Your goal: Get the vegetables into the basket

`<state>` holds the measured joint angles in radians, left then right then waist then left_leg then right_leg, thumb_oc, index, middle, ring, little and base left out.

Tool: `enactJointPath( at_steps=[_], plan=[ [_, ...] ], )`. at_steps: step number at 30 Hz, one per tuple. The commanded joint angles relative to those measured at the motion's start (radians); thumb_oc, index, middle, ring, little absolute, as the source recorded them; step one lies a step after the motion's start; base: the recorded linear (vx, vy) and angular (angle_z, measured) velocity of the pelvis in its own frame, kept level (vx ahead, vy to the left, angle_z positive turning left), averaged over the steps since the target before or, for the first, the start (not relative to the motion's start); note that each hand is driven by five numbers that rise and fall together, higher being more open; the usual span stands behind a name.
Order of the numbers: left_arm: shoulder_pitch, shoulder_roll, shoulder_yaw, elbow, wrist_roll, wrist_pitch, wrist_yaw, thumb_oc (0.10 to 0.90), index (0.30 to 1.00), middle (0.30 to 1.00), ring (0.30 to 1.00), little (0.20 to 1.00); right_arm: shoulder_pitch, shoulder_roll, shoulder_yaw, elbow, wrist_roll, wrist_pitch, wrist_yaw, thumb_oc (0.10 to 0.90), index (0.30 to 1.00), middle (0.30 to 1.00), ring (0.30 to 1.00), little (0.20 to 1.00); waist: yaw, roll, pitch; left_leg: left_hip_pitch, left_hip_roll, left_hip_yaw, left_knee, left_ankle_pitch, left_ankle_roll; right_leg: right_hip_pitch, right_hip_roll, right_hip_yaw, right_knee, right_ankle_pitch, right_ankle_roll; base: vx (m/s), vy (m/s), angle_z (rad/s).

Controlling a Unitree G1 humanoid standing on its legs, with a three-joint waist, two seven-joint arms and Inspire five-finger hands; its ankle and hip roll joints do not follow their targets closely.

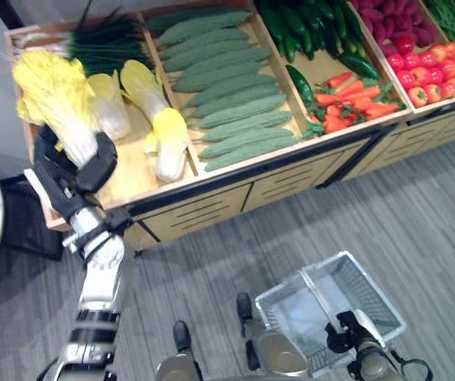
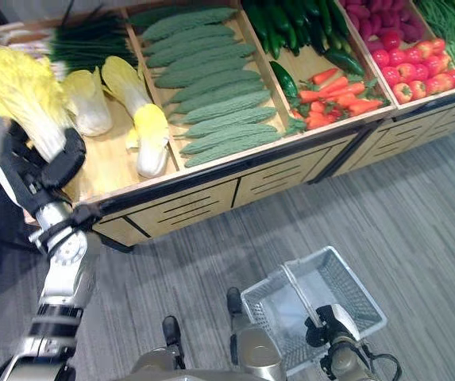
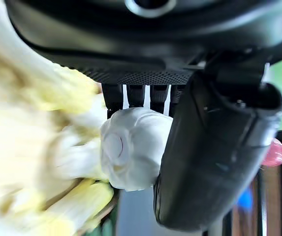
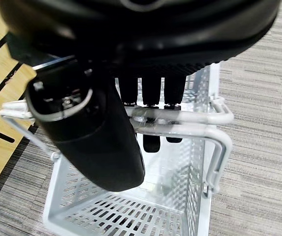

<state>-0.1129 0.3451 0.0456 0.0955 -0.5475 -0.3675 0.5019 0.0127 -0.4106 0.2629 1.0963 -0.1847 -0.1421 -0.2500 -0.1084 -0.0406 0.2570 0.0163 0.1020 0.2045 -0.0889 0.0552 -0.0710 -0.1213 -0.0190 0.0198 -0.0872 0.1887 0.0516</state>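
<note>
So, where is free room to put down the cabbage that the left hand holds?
The basket under the right hand is bare inside. Bare wood also lies between the left hand with its cabbage and the lying cabbages. The bitter gourd bin is packed.

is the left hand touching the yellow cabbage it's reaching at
Touching. In the left wrist view the left hand has its thumb and fingers curled round the white stem end of the cabbage; the left eye view shows the same grip.
</note>
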Motion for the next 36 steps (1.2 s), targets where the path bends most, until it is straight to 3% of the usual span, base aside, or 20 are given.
enactJointPath(
  at_steps=[1,4,10,13,18,20,22,23,25,27,32,36],
  plan=[
    [-0.039,0.088,-0.039,-0.047,-0.191,-0.087,-0.335,0.4,0.3,0.3,0.3,0.3,0.025,-0.061,-0.017,0.011,-0.014,-0.023,0.009,0.4,0.3,0.3,0.3,0.3,0.001,-0.035,-0.083,0.031,0.053,-0.064,0.002,-0.05,-0.06,0.051,-0.115,0.063,0.003,-0.111,0.122,-0.01,0.032,0.02],
    [0.035,0.12,-0.093,-0.052,-0.231,-0.037,-0.472,0.4,0.3,0.3,0.3,0.3,0.027,-0.064,-0.04,0.018,-0.018,-0.028,0.037,0.4,0.3,0.3,0.3,0.3,0.009,-0.029,-0.092,0.036,0.047,-0.07,0.002,-0.051,-0.056,0.062,-0.123,0.057,0.001,-0.112,0.125,-0.01,0.032,0.06],
    [0.075,0.15,-0.137,-0.051,-0.262,0.01,-0.599,0.4,0.3,0.3,0.3,0.3,0.032,-0.054,-0.077,0.036,-0.003,-0.028,0.05,0.4,0.3,0.3,0.3,0.3,0.013,-0.029,-0.099,0.054,0.027,-0.068,0.002,-0.059,-0.042,0.079,-0.141,0.057,0.007,-0.116,0.135,0.0,0.066,0.07],
    [0.069,0.163,-0.147,-0.055,-0.257,0.013,-0.61,0.4,0.3,0.3,0.3,0.3,0.031,-0.057,-0.09,0.044,0.003,-0.024,0.051,0.4,0.3,0.3,0.3,0.3,0.013,-0.032,-0.097,0.067,0.017,-0.063,0.004,-0.064,-0.034,0.086,-0.151,0.058,0.013,-0.117,0.14,0.02,0.112,0.0],
    [0.019,0.205,-0.174,-0.057,-0.231,0.018,-0.627,0.4,0.3,0.3,0.3,0.3,0.049,-0.053,-0.138,0.048,0.034,-0.016,0.052,0.4,0.3,0.3,0.3,0.3,0.001,-0.045,-0.076,0.009,-0.029,-0.06,0.13,-0.117,-0.007,0.053,-0.198,0.08,0.074,-0.104,0.165,-0.04,0.163,-0.01],
    [-0.008,0.217,-0.186,-0.046,-0.226,0.013,-0.625,0.4,0.3,0.3,0.3,0.3,0.058,-0.048,-0.145,0.045,0.039,-0.014,0.052,0.4,0.3,0.3,0.3,0.3,-0.011,-0.047,-0.066,-0.005,-0.044,-0.053,0.141,-0.125,0.004,0.024,-0.208,0.099,0.088,-0.08,0.178,-0.09,0.206,-0.14],
    [-0.042,0.235,-0.202,-0.028,-0.206,0.002,-0.604,0.4,0.3,0.3,0.3,0.3,0.07,-0.037,-0.15,0.007,0.05,-0.013,0.056,0.4,0.3,0.3,0.3,0.3,-0.042,-0.056,-0.053,-0.017,-0.062,0.011,0.121,-0.12,0.018,-0.06,-0.21,0.159,0.075,0.063,0.21,-0.19,0.24,-0.43],
    [-0.051,0.243,-0.203,-0.023,-0.198,0.001,-0.599,0.4,0.3,0.3,0.3,0.3,0.066,-0.034,-0.144,0.007,0.05,-0.013,0.056,0.4,0.3,0.3,0.3,0.3,-0.042,-0.053,-0.047,-0.023,-0.054,0.03,0.126,-0.119,0.022,-0.079,-0.208,0.141,0.083,0.056,0.21,-0.21,0.183,-1.15],
    [-0.067,0.259,-0.213,-0.002,-0.168,0.002,-0.586,0.4,0.3,0.3,0.3,0.3,0.06,-0.032,-0.139,0.001,0.053,-0.015,0.05,0.4,0.3,0.3,0.3,0.3,-0.029,-0.048,-0.025,-0.021,-0.03,0.099,0.152,-0.13,0.032,-0.065,-0.229,-0.01,0.131,-0.011,0.185,-0.16,0.136,-1.58],
    [-0.063,0.257,-0.203,0.0,-0.164,0.007,-0.584,0.4,0.3,0.3,0.3,0.3,0.054,-0.033,-0.146,0.008,0.057,-0.015,0.044,0.4,0.3,0.3,0.3,0.3,-0.015,-0.043,-0.018,-0.014,-0.016,0.145,0.152,-0.126,0.036,-0.042,-0.23,-0.079,0.187,-0.062,0.168,-0.12,0.072,-1.42],
    [-0.038,0.255,-0.182,0.001,-0.161,0.015,-0.591,0.4,0.3,0.3,0.3,0.3,0.046,-0.032,-0.154,0.038,0.072,-0.017,0.041,0.4,0.3,0.3,0.3,0.3,0.004,-0.043,-0.036,0.003,-0.003,0.192,0.134,-0.135,0.027,0.001,-0.213,-0.118,0.228,-0.119,0.171,-0.02,0.011,-0.67],
    [-0.011,0.257,-0.148,0.003,-0.145,0.013,-0.589,0.4,0.3,0.3,0.3,0.3,0.042,-0.03,-0.151,0.036,0.071,-0.016,0.04,0.4,0.3,0.3,0.3,0.3,0.027,-0.065,-0.044,0.019,0.013,0.259,0.137,-0.127,0.01,0.03,-0.192,-0.185,0.155,-0.12,0.164,0.0,-0.14,-0.45]
  ],
)
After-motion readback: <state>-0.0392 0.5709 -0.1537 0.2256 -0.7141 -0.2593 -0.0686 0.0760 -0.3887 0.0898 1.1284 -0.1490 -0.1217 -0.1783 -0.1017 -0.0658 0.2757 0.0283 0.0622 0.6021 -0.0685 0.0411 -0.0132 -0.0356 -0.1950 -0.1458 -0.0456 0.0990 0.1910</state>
